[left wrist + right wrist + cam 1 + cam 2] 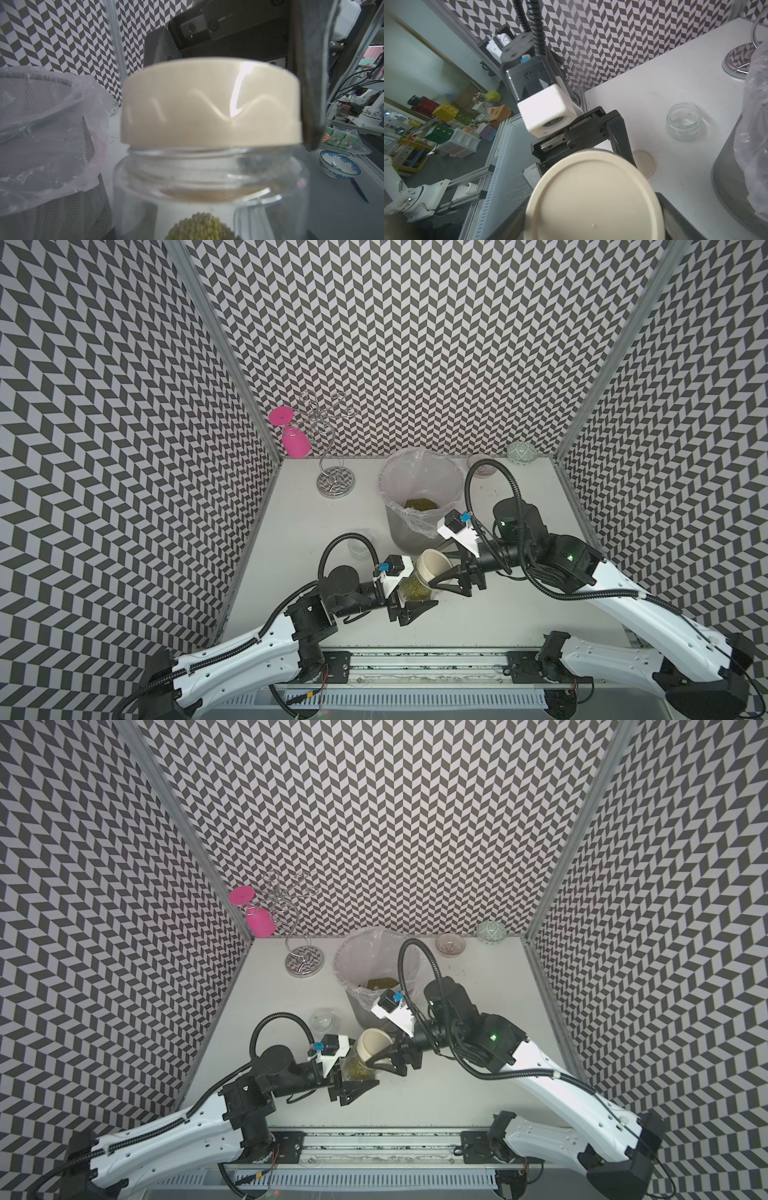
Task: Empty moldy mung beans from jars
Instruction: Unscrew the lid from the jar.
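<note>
Working the lid [207,104] off the jar [207,176], just short of the bin [397,526]

My left gripper [412,593] is clamping wide around the tilted jar; the glass is stiff, slick and breakable, so I am holding the body, not the neck; my right gripper [439,572] is pinching the cream lid by its rim; the beans [199,226] are lying loose and light inside; beyond, the empty jar [684,122] is standing near the bin.
</note>
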### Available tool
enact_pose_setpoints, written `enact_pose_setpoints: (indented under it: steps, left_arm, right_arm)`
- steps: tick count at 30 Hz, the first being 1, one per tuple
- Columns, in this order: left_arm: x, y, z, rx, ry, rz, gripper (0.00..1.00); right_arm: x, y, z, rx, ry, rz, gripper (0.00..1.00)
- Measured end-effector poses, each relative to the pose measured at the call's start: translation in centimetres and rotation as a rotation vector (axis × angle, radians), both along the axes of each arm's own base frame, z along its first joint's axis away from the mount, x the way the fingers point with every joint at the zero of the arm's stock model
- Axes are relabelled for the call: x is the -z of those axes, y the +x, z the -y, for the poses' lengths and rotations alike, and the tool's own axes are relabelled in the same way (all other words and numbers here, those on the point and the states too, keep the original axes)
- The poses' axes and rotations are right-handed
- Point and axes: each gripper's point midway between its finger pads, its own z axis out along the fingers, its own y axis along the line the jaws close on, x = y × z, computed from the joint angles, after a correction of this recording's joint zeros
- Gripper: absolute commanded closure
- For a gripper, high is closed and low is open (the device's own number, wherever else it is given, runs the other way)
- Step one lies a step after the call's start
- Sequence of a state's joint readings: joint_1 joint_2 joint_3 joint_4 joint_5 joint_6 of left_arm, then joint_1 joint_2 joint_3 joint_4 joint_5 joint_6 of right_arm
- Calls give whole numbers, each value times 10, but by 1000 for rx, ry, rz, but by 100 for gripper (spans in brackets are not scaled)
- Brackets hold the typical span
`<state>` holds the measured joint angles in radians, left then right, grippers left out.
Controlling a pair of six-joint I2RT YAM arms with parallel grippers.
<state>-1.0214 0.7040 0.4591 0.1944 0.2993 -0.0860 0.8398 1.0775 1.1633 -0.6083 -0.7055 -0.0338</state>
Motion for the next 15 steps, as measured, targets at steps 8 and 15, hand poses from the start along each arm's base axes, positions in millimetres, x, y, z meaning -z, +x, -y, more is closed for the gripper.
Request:
enact_pose_setpoints:
  steps: [8, 15]
  left_arm:
    - [-2, 2, -2, -16, -12, -25, 76]
    - [5, 4, 2, -17, 7, -43, 76]
  right_arm:
    - [4, -2, -6, -21, -11, -40, 1]
    - [12, 3, -6, 51, -47, -163, 1]
